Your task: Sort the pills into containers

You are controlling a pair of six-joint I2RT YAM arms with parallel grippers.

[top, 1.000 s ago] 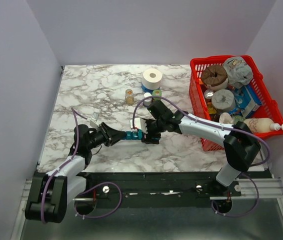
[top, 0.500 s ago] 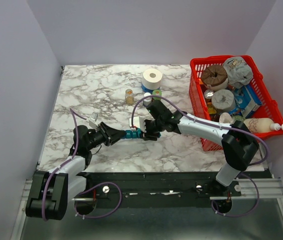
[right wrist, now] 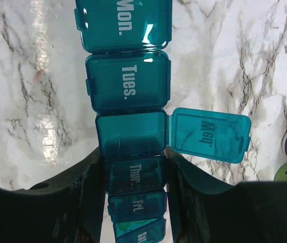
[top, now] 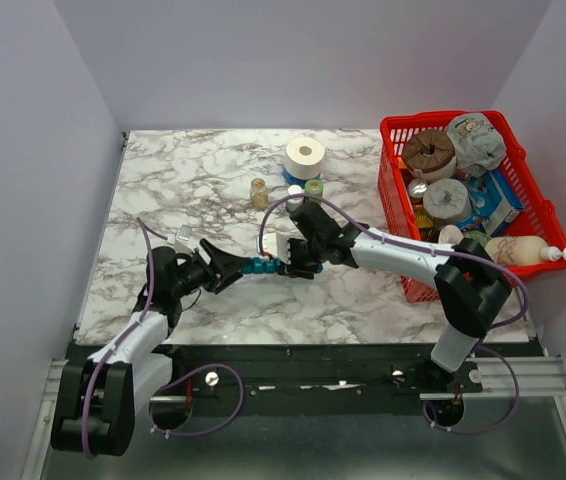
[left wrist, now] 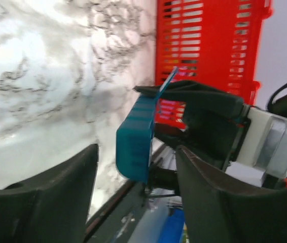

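left gripper (top: 234,266): my jaws are spread, one finger each side of the organizer (top: 260,266) end, no contact
right gripper (right wrist: 133,177): clamped on the organizer at Thur
organizer: one, mid-table (top: 203,170), between my two grippers
compartments in view: six, Mon–Sat
lids: one open, Wed
bottles (top: 259,193): three, by one roll (top: 305,156)
basket (top: 395,128): one

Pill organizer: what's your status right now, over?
Right gripper clamped on pill organizer; left gripper open around its end. Wed lid flipped open. No loose pills in sight.
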